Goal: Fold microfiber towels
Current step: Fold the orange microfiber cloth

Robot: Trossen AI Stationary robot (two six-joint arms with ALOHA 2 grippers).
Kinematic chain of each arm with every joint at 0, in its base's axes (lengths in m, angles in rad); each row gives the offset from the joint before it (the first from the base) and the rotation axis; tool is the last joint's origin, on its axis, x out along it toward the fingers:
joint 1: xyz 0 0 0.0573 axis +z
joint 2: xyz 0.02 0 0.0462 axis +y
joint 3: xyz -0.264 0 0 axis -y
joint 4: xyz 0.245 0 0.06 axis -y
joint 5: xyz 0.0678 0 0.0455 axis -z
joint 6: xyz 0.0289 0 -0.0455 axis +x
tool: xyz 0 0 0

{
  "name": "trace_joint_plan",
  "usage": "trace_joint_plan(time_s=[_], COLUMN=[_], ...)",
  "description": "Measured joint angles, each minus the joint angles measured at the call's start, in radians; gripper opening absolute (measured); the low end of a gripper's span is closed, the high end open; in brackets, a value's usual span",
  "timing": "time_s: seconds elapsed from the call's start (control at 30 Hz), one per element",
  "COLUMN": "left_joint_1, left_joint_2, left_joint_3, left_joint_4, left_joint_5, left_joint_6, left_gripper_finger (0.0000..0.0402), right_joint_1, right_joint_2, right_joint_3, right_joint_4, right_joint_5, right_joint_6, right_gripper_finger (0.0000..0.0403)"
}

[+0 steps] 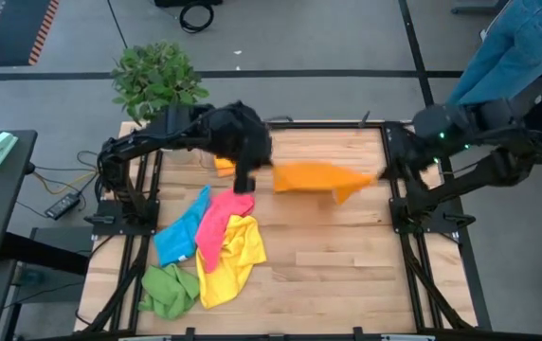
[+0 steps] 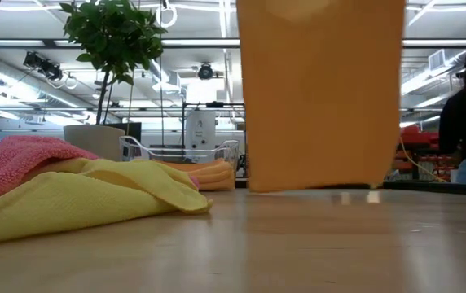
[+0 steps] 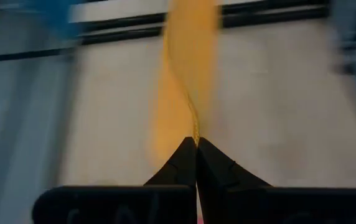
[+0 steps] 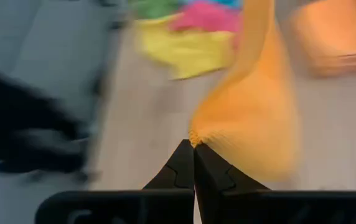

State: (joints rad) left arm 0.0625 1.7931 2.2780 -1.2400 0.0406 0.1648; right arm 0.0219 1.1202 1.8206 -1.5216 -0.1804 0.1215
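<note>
At the left side of the table (image 1: 347,284) lies a loose heap of microfiber towels: the green towel (image 1: 169,290) nearest the front edge, then the blue towel (image 1: 178,232), the pink towel (image 1: 219,220) and the yellow towel (image 1: 228,260), all crumpled and overlapping each other. Behind them a potted plant (image 1: 153,78) stands on the table at the far left corner. The left gripper (image 3: 196,144) is pinched closed on one corner of the orange towel (image 1: 318,177), which hangs in the air above the middle of the table, stretched between both arms. A second orange cloth (image 4: 337,34) rests on the table behind it, partly folded as it seems. At the right side, the right gripper (image 4: 193,145) is also closed tightly on the neighbouring corner of the orange towel. A person in jeans (image 1: 517,43) stands beyond the far right corner. The main risk, I think, is that each hold takes only a very small piece of fabric, so a strong pull apart may let one corner slip out. Also, if the towel is lowered unevenly, its bottom edge can wrinkle or catch the heap nearby.
</note>
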Motion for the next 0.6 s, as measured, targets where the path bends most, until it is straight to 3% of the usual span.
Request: trace_joint_plan(time_s=[0.1, 0.2, 0.4, 0.6], left_joint_1=[-0.048, -0.086, -0.032, 0.111], left_joint_2=[0.0, 0.0, 0.0, 0.0], left_joint_3=[0.0, 0.0, 0.0, 0.0], left_joint_4=[0.002, 0.049, 0.169, 0.276], left_joint_5=[0.181, 0.201, -0.074, -0.169], left_joint_6=[0.0, 0.026, 0.07, 0.16], left_gripper_finger=[0.0005, 0.0005, 0.0004, 0.0004], right_joint_1=[0.049, 0.084, 0.02, -0.088], right_joint_2=[-0.001, 0.0, 0.008, 0.055], right_joint_3=[0.0, 0.0, 0.0, 0.0], right_joint_4=[0.003, 0.004, 0.001, -0.005], right_joint_5=[-0.133, -0.126, 0.253, 0.565], right_joint_6=[0.036, 0.024, -0.159, -0.489], right_gripper_finger=[0.0003, 0.0003, 0.0003, 0.0003])
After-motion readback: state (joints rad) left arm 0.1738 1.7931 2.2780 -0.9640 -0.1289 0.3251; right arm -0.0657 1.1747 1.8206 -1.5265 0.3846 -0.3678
